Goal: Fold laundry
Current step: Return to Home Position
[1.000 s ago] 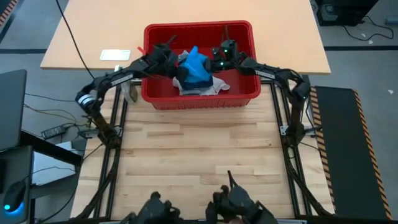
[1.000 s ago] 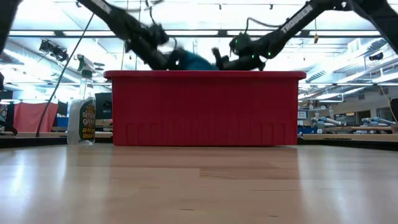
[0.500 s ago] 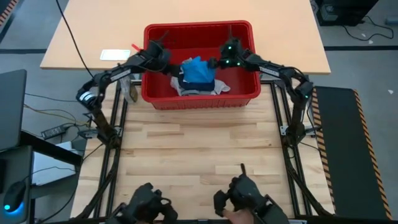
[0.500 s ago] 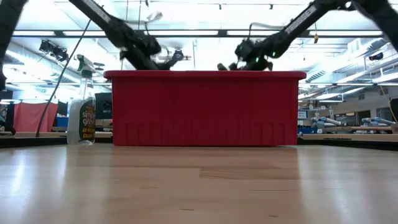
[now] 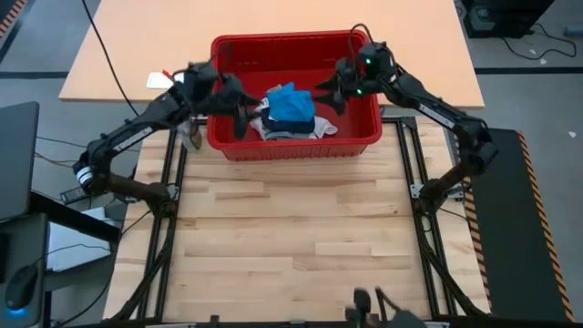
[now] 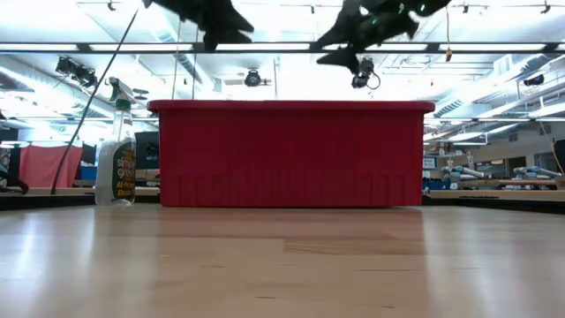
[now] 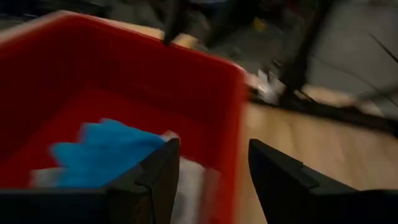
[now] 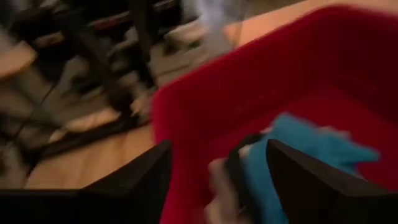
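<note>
Laundry (image 5: pixel 290 117) lies heaped in the red bin (image 5: pixel 291 148), between and below both grippers. The blue garment (image 5: pixel 291 102) is on top and the white cloth (image 5: pixel 321 130) shows under it. Half a second ago both grippers were at rim level, close beside the pile. Now the left gripper (image 5: pixel 235 102) and right gripper (image 5: pixel 330 93) have risen clear above the rim, each drawing back toward its own side. Both pairs of fingers stand apart, empty. The clothes look delivered, but probably another grasp at the pile comes next.
</note>
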